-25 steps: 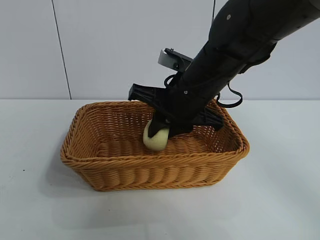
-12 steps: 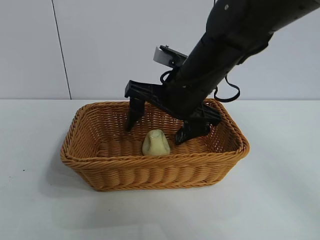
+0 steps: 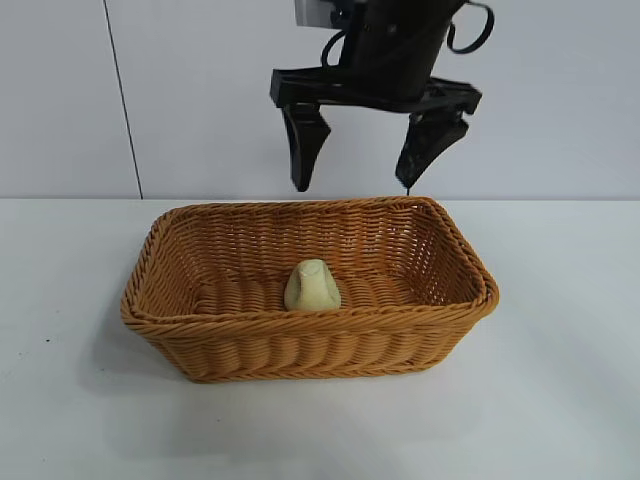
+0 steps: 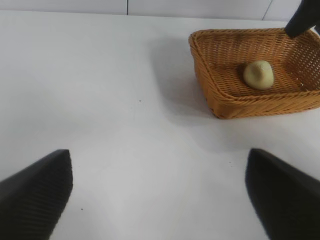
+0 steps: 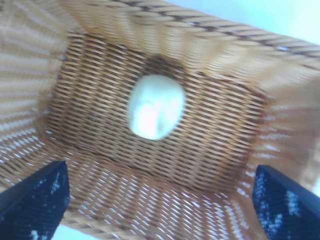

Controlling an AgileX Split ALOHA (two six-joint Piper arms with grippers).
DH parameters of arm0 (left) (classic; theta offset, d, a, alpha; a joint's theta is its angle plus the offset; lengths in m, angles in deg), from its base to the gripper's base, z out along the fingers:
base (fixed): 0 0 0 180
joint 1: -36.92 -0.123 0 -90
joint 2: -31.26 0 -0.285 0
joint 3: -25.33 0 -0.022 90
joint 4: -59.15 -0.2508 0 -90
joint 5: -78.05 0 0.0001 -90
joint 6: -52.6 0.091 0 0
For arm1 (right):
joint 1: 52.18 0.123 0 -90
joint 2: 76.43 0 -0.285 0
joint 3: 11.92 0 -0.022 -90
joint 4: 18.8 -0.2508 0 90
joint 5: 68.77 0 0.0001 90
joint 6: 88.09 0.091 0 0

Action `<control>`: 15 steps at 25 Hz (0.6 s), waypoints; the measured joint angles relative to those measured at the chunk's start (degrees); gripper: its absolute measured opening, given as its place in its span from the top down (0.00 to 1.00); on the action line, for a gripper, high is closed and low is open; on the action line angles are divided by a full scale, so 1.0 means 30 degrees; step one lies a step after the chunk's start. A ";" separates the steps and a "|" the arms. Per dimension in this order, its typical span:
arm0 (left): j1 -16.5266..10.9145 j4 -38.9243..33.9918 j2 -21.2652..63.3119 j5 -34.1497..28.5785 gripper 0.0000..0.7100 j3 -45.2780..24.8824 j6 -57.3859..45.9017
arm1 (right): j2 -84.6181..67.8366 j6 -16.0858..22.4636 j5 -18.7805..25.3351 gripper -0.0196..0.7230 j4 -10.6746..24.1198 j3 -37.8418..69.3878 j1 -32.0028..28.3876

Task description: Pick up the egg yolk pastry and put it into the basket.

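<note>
The egg yolk pastry (image 3: pixel 312 286) lies on the floor of the basket (image 3: pixel 300 345), near the middle, a little toward the front wall, touching nothing else; my right gripper (image 3: pixel 354 183) hangs above the basket, in the upper centre of the exterior frame, its fingers (image 3: pixel 302 150) spread wide and released, holding nothing; the basket stands on the white counter (image 3: pixel 80 400); my left gripper (image 4: pixel 160 192) rests well apart from the basket, over bare counter, its fingers also wide open and empty.
</note>
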 joint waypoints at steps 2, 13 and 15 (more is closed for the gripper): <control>0.0000 0.0000 0.0000 0.0000 0.03 0.0000 0.0000 | 0.0000 0.0083 0.0587 0.04 0.0706 -0.0691 -0.0018; 0.0000 0.0000 0.0000 0.0013 0.03 0.0000 0.0000 | -0.0022 -0.0412 0.0740 0.04 0.1631 -0.0909 -0.4732; 0.0000 0.0000 0.0000 0.0013 0.03 0.0000 0.0000 | -0.0022 -0.0438 0.0740 0.04 0.1722 -0.0909 -0.6242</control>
